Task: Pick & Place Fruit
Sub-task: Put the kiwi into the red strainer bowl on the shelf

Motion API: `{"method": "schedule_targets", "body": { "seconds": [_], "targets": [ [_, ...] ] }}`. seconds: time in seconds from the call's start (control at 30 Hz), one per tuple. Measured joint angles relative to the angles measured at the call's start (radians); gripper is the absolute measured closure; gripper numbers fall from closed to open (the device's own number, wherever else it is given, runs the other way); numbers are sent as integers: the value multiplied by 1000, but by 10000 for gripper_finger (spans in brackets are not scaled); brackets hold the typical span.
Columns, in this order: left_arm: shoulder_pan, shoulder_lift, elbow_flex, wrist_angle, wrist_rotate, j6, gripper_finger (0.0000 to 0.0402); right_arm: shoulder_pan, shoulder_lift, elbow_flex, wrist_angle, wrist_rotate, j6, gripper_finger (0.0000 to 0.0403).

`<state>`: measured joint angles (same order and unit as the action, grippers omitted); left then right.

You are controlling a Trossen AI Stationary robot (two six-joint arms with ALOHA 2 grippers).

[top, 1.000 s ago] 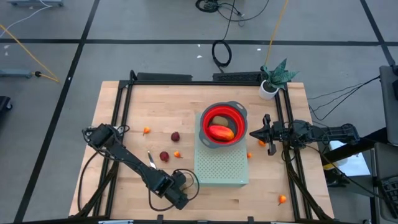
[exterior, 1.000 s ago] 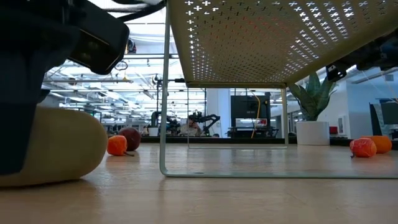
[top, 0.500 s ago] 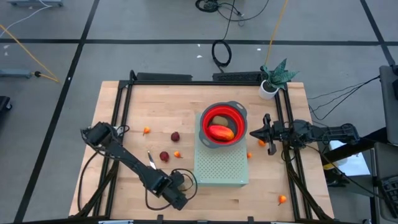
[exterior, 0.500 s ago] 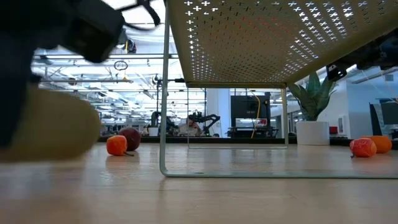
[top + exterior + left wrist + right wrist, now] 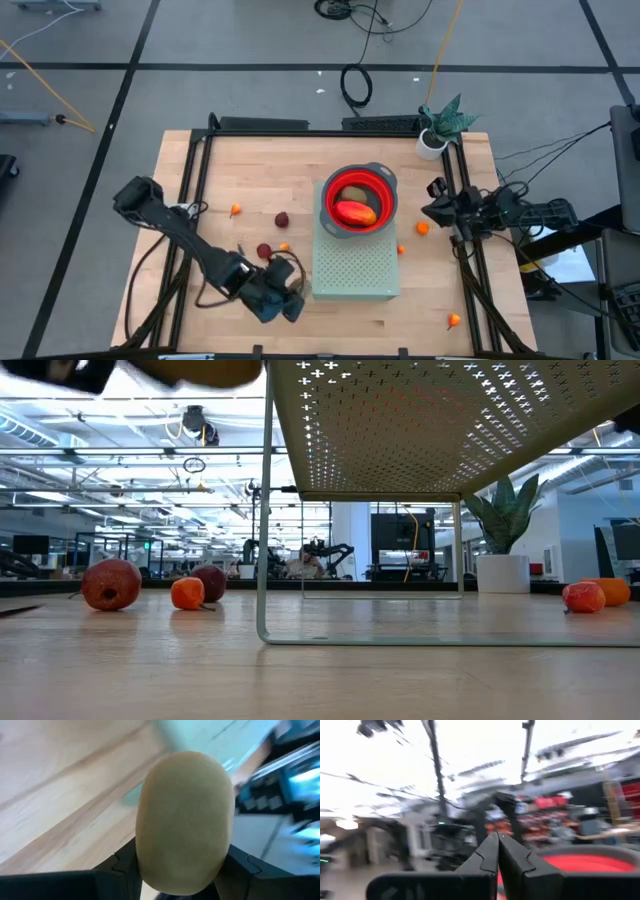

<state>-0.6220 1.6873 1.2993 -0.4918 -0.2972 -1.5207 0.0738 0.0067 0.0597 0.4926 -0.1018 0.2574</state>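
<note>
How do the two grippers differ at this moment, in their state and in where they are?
The left gripper is part open, gripping a brown-green oval fruit; the right gripper is shut and holds nothing. The left one is at the near table edge beside the green perforated stand; the right one is moving up at the right edge, facing the red bowl. Both have dark fingers.

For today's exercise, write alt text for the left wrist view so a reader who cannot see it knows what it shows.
A tan oval fruit fills the picture, held by the left gripper between its dark fingers. Behind it lie the wooden table and an edge of the pale green rack.
</note>
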Motion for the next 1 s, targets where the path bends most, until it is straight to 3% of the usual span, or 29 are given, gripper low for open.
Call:
{"method": "schedule_targets", "body": {
  "seconds": [0.13, 0.23, 0.43, 0.73, 1.0],
  "targets": [
    [20, -36, 0, 69, -35, 16, 230, 0, 0, 0, 64, -104, 47, 403],
    [53, -43, 0, 138, -33, 35, 229, 0, 4, 0, 87, -112, 61, 403],
    [127, -45, 1, 298, 69, 130, 226, 0, 70, 26, 91, -122, 13, 403],
    [187, -45, 1, 403, 175, 185, 225, 17, 381, 200, 87, -240, -119, 403],
    [190, -45, 2, 445, 219, 217, 225, 129, 694, 402, 45, -242, -348, 403]
  ]
}}
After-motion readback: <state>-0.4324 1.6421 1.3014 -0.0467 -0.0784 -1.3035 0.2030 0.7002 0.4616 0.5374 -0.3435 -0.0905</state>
